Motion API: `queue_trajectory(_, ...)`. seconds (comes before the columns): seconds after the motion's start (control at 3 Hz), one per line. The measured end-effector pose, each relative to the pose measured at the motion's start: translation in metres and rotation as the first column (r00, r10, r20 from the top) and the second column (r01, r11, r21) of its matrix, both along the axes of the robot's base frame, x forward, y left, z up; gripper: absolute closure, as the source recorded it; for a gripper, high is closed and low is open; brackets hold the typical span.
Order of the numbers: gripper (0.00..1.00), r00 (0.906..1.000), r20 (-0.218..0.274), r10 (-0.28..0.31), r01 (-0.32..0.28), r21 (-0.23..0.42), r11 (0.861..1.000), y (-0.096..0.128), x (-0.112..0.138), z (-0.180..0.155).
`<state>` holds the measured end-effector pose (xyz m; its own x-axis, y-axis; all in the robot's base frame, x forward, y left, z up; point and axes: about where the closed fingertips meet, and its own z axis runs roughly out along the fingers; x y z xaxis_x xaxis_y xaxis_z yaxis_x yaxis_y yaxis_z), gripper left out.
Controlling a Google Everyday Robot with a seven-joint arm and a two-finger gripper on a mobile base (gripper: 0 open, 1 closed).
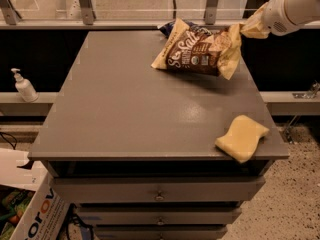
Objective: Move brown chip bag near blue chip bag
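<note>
Brown chip bag [197, 51]: we see it hanging tilted above the far end of the tabletop [125, 109], with the blue chip bag [167, 28] peeking out just behind.
Handling: we judge it light, crinkly and slippery; the sealed edge grips best.
Tool [246, 30]: upper right, clamped on the bag's right edge.
Sponge [242, 137]: near right corner, well apart.

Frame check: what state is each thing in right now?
brown chip bag: held up by one end, tilted
gripper: far right, shut on that bag
blue chip bag: lying at far edge, mostly hidden
sponge: flat, front right corner
top drawer: shut
pump bottle: upright
</note>
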<state>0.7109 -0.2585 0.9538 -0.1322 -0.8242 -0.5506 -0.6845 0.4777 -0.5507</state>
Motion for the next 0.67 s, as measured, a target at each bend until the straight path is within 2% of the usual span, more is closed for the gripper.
queue_trajectory(0.67,1.00,0.9988,0.010,-0.049,0.049,-0.017,0.999,-0.017,0.035,-0.017)
